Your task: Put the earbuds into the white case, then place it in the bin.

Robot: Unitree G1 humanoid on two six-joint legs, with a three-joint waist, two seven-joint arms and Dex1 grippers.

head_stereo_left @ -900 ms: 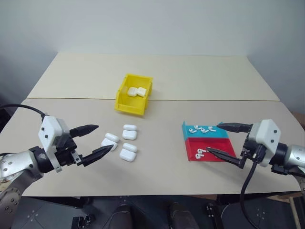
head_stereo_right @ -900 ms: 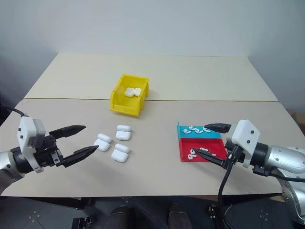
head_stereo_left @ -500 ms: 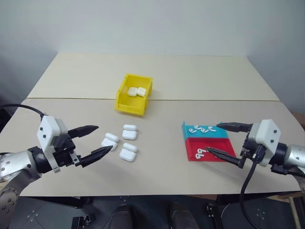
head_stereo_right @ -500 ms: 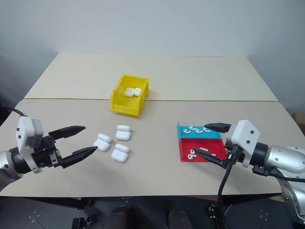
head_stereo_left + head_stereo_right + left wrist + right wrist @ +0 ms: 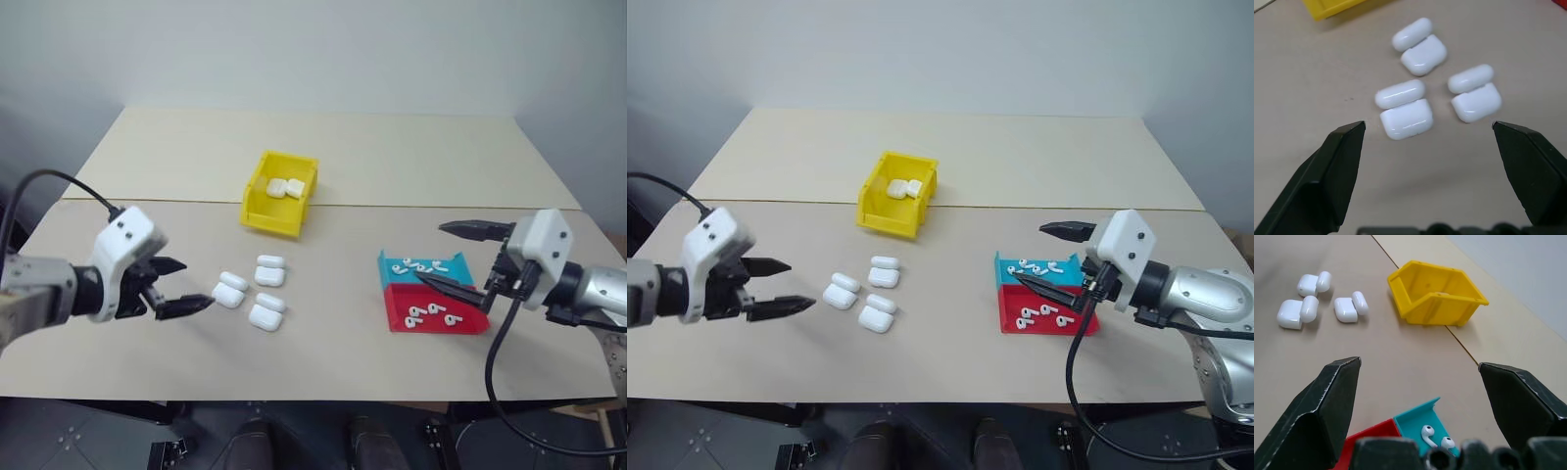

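1. Toward the tabletop's (image 5: 392, 166) left front, three open white cases (image 5: 252, 293) lie in a cluster, each with its lid flipped back; your left pincer (image 5: 186, 285) hangs just beside them, jaws spread wide and holding nothing.
2. Your right pincer (image 5: 1046, 257) is also wide open and empty, poised over the teal tray (image 5: 1038, 267) and the red tray (image 5: 1048, 318) near the right front edge, where the earbuds (image 5: 1035, 265) lie loose.
3. The bin (image 5: 277, 192) sits near the middle of the tabletop, beyond the cases, with two white cases already inside.
4. The step in hand looks like the left pincer going to grasp the nearest case: keep to that one, so the black fingers do not scatter the others.
5. Later, bring the right pincer down square to an earbud's stem and close gently; these glossy pieces will likely slip or flick away if pinched off-centre.
6. Steady the nearest case with the left pincer by its base, not its lid, so the wells stay facing up.
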